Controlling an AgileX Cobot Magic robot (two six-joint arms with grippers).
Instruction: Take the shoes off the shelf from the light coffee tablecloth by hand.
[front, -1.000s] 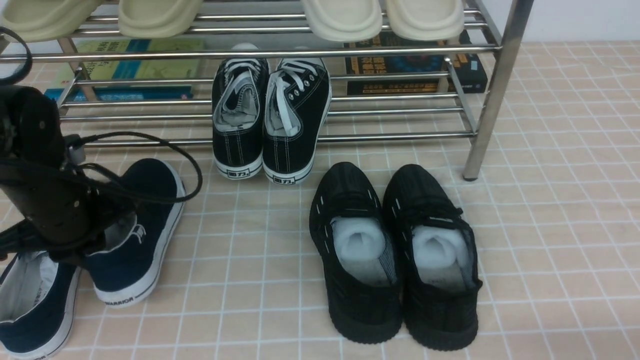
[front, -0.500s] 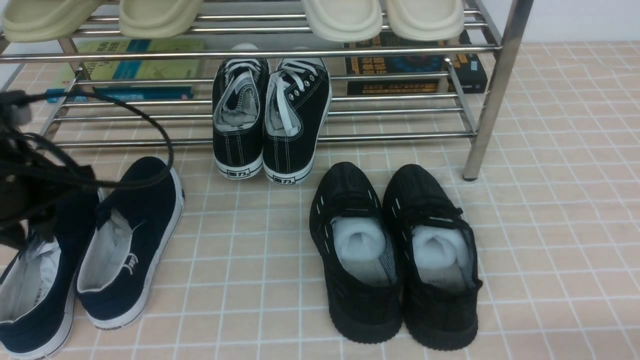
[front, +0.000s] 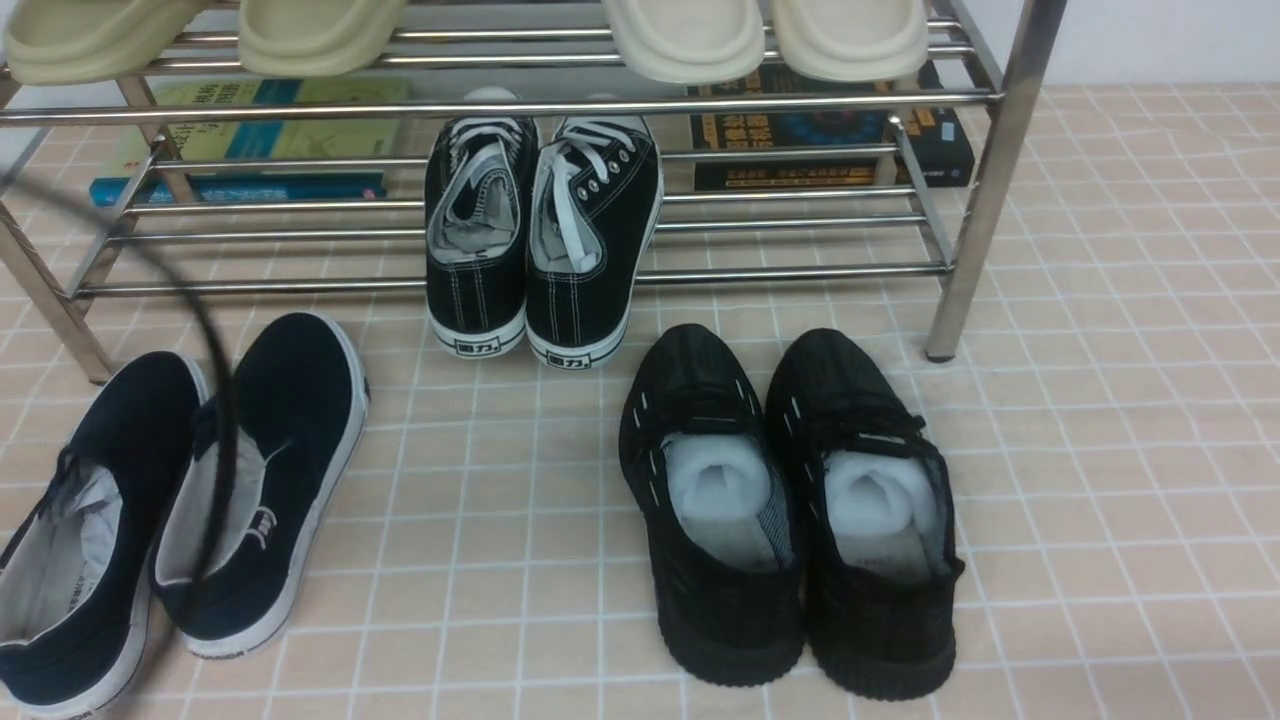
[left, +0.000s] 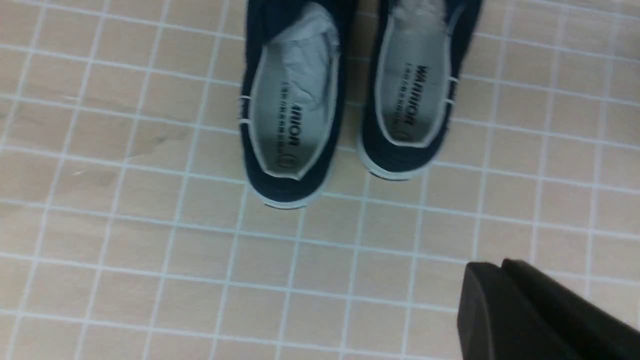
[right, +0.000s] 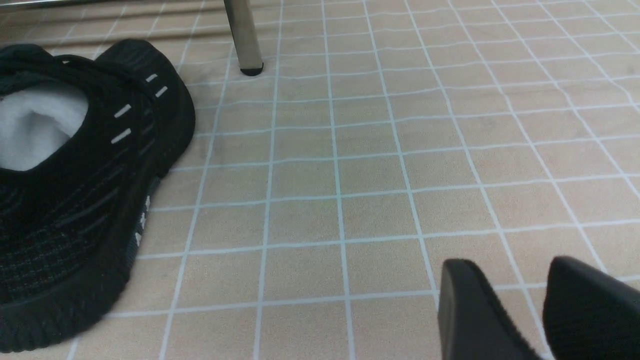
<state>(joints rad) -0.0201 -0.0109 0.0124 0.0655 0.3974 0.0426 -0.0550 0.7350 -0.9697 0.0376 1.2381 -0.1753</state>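
Navy shoes (front: 170, 490) lie side by side on the cloth (front: 1100, 450), off the shelf (front: 985, 190), in front of its front-left leg area, toes toward it. Left end effector (left: 505, 300) pressed together, empty, near their heels. Black sneakers (front: 540, 230) on lower tier; knit shoes (front: 790, 510) before shelf. Right end effector (right: 520, 305) spread, empty, over bare cloth.

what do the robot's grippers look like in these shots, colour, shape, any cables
Both have matte black, blocky, smooth jaws with rounded edges and no visible markings. Left gripper shows as one dark wedge; right gripper as two separate thick jaws. A thin black cable loops across the front view's left side.
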